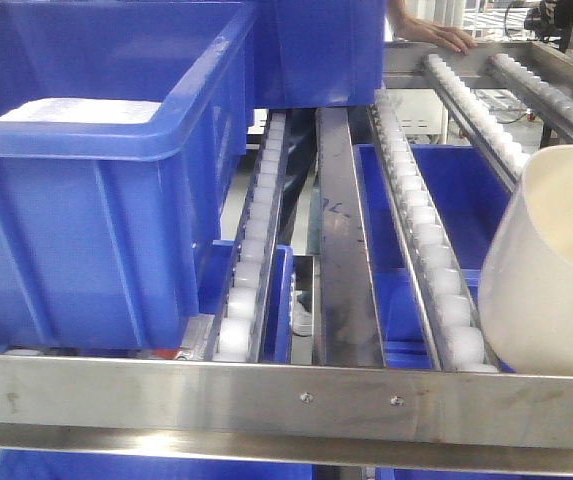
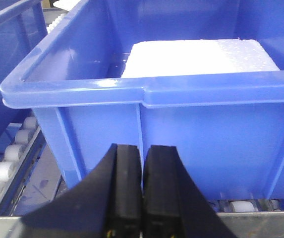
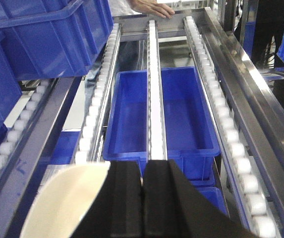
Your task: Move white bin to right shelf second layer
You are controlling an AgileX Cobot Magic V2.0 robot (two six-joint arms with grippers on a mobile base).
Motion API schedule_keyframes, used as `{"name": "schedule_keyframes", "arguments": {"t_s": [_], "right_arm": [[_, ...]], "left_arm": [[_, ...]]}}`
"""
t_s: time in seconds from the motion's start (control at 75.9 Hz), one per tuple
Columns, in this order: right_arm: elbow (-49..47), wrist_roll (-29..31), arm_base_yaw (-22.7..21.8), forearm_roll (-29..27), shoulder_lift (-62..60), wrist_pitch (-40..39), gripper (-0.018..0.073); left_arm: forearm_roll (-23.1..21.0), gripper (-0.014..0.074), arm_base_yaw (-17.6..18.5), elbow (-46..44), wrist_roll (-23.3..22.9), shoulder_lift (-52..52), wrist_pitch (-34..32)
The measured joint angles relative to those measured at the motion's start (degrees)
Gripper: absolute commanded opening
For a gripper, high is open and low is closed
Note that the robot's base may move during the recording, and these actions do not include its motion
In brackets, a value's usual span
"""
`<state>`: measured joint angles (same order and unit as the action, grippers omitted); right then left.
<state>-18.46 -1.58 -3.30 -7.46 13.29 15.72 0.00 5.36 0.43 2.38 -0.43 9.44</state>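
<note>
The white bin hangs tilted at the right edge of the front view, over the roller rails of the right shelf second layer, just behind its steel front lip. In the right wrist view the white bin curves off to the lower left of my right gripper, whose jaws are shut on the bin's rim. My left gripper is shut with nothing between its fingers, right in front of a blue crate.
A large blue crate holding a white block fills the left of the level, with another crate behind it. A lower blue crate lies under the rails. A person's hand rests on the far end.
</note>
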Motion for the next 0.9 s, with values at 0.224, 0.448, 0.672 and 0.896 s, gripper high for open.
{"name": "schedule_keyframes", "arguments": {"t_s": [0.224, 0.448, 0.672, 0.896], "right_arm": [[10.23, 0.0, 0.0, -4.09, -7.42, -1.27, 0.0055], [18.6, 0.0, 0.0, -5.47, -13.84, -4.63, 0.0055], [20.08, 0.0, 0.0, -6.12, -13.87, -8.15, 0.0055], [20.08, 0.0, 0.0, -6.25, -13.87, -8.36, 0.0055]], "left_arm": [[0.0, 0.0085, 0.0, 0.0, 0.0, 0.0, 0.0], [0.0, 0.0085, 0.0, 0.0, 0.0, 0.0, 0.0], [0.0, 0.0085, 0.0, 0.0, 0.0, 0.0, 0.0], [0.0, 0.0085, 0.0, 0.0, 0.0, 0.0, 0.0]]}}
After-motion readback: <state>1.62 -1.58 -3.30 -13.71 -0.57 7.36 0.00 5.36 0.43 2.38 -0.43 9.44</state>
